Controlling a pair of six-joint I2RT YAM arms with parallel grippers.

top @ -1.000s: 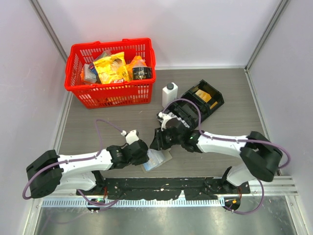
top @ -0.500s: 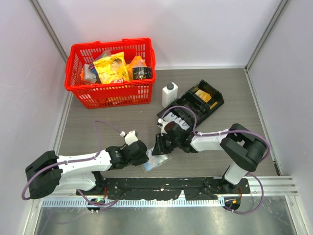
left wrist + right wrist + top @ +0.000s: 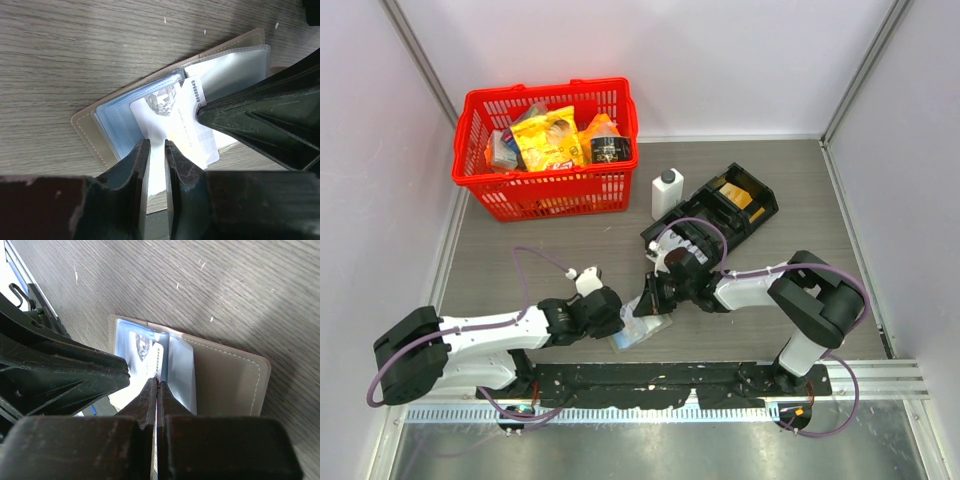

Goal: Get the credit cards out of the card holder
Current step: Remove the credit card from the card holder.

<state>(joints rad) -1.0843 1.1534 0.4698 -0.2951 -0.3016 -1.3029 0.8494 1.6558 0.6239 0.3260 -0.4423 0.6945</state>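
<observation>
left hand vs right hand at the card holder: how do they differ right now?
Fingers: the left hand shows a narrow gap between its fingers, while the right hand looks pressed shut on the edge of the white card.
Approach: in the top view the left hand comes in from the left and the right hand from the right.
Shared: both have their tips at the open card holder.

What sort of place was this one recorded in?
Most likely a lab robot cell rather than a home or shop: plain pale walls box in a wood-grain table, and a red basket of groceries looks like a staged prop.
</observation>
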